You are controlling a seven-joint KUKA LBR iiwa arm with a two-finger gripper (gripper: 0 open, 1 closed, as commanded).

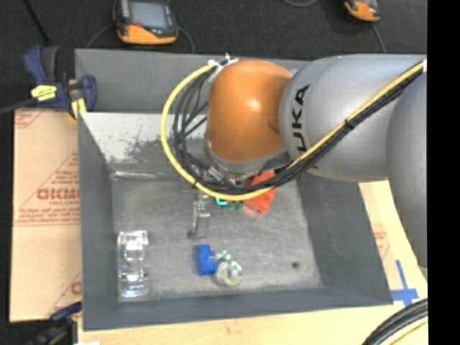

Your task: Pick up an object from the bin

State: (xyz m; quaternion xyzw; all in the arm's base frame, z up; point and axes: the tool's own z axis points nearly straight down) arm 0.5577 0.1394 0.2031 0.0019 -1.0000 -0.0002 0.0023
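Observation:
My gripper [200, 220] hangs under the orange-covered wrist, over the bare bin floor near the middle. Just below it, toward the front wall, lies a small blue piece [204, 259] joined to a pale round part [228, 272]. Right of the gripper, a red-orange thing [260, 200] sits half hidden under the arm, with a small green bit [234, 206] beside it. Nothing shows in the gripper.
A clear plastic block [134, 263] lies at the front left of the bin floor, well away from the gripper. The arm and its looped cables cover the back and right of the bin.

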